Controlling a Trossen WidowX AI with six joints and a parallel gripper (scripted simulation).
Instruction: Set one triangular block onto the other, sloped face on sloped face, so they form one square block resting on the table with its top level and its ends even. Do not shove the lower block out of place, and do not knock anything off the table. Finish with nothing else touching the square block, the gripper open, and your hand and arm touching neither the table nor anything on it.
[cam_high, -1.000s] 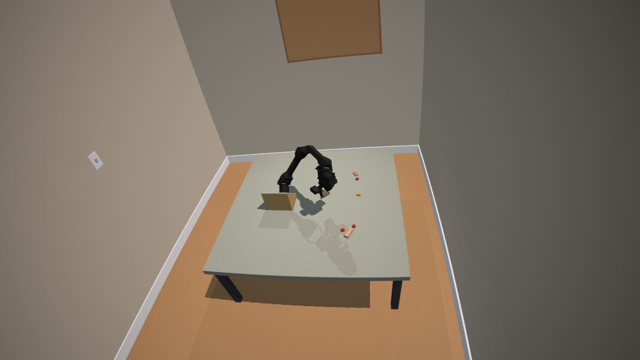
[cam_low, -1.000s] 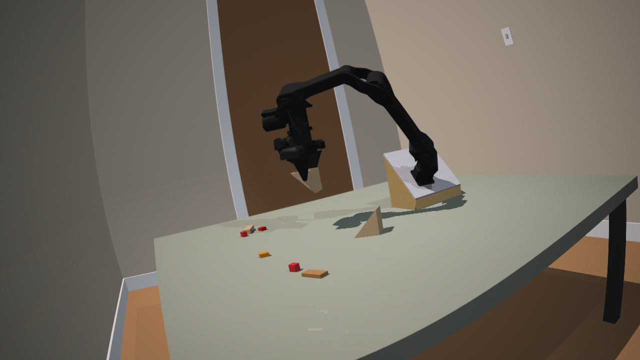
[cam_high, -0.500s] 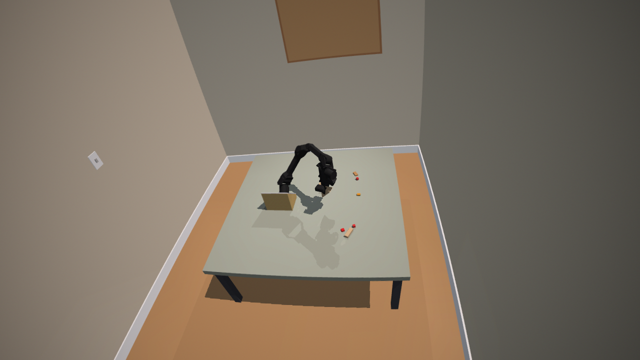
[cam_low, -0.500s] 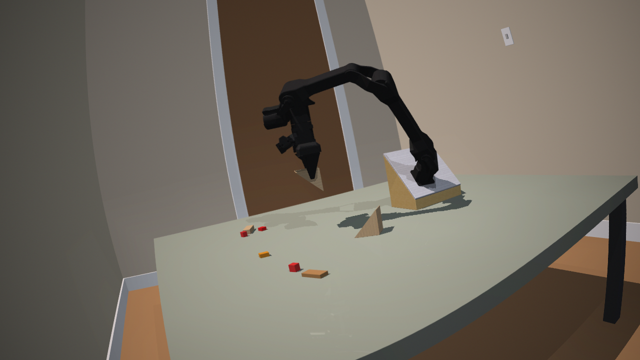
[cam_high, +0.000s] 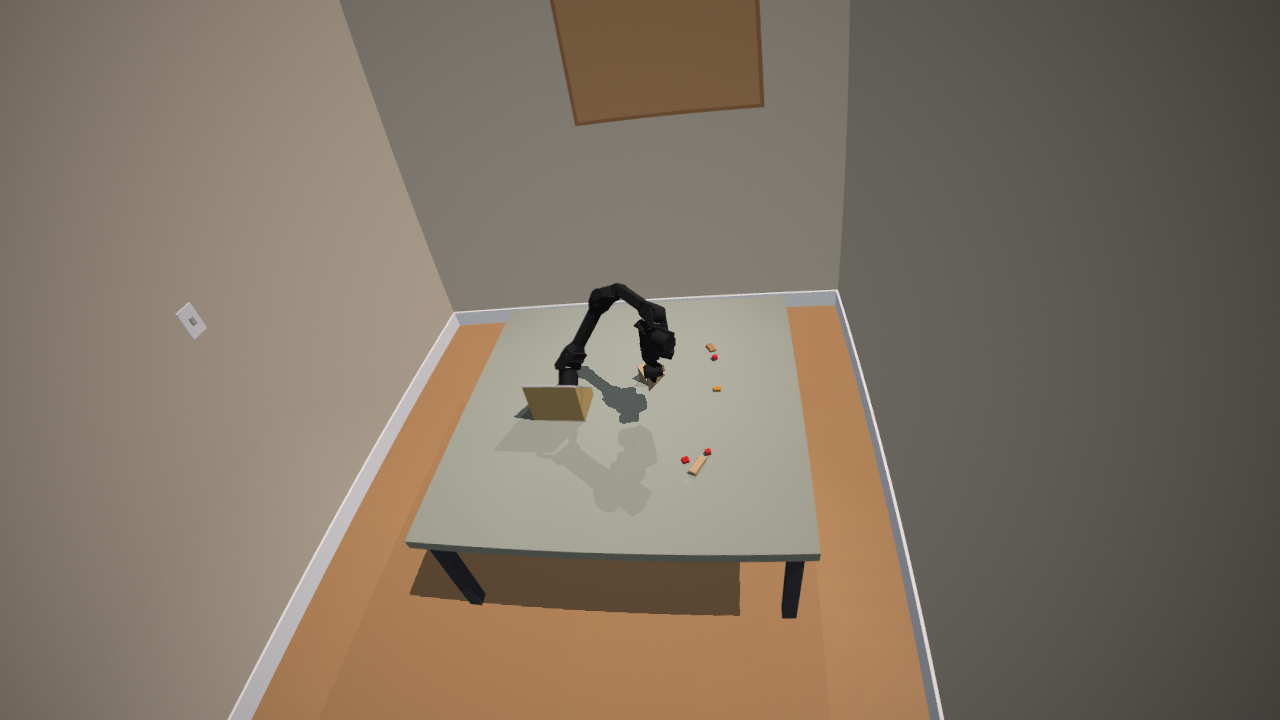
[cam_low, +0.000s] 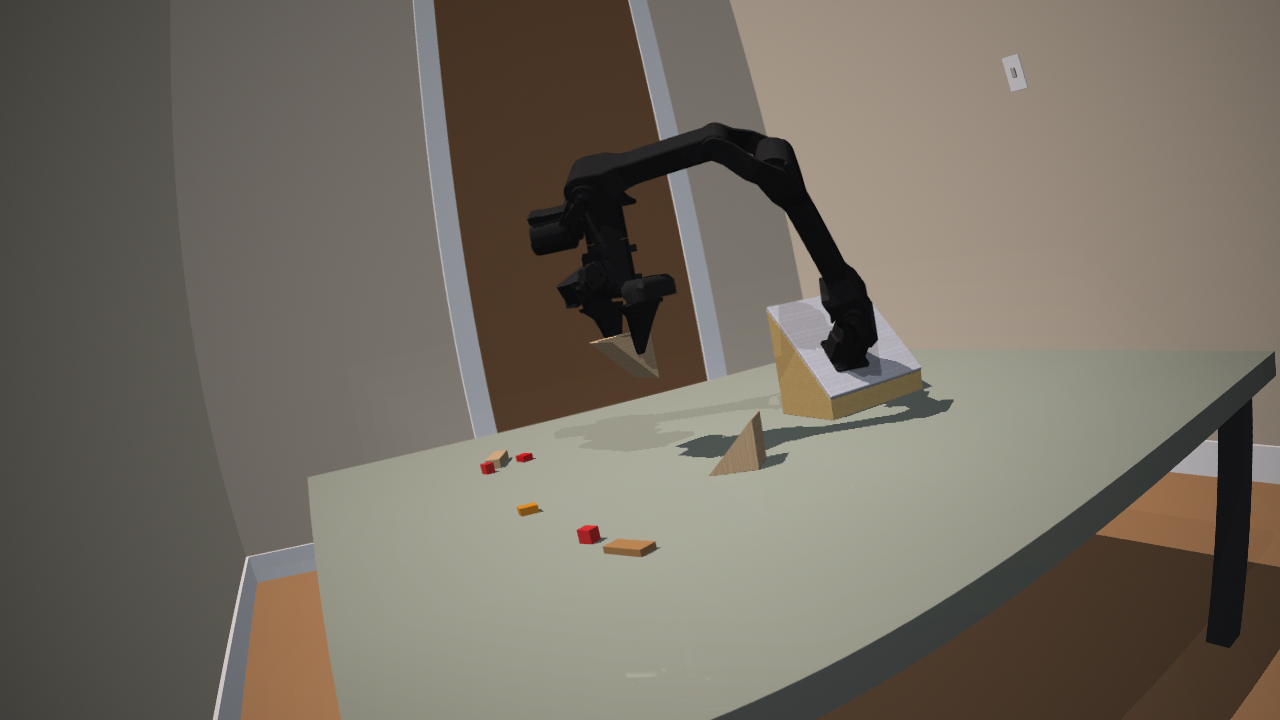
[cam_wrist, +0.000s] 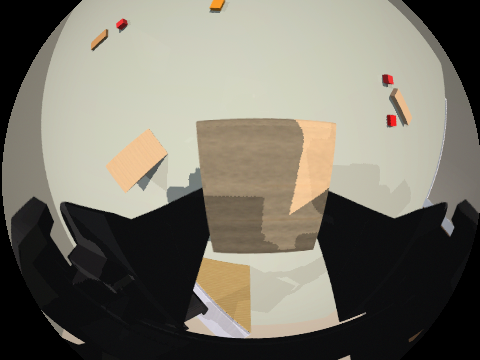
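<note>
At the centre of the exterior view, the gripper (cam_low: 637, 333) is hanging above the worktop (cam_low: 805, 537), its fingers (cam_low: 646, 326) clamping partway shut on one triangular block (cam_low: 626, 355). The other triangular block (cam_low: 742, 447) is resting on the worktop, lower right of it, well apart.

— How many triangular blocks are counted?
— Two: one triangular block (cam_low: 629, 355) aloft, another (cam_low: 742, 448) on the table.
— And small pieces?
— Three red cubes (cam_low: 588, 533), two tan slabs (cam_low: 629, 546), one orange chip (cam_low: 528, 508).
</note>
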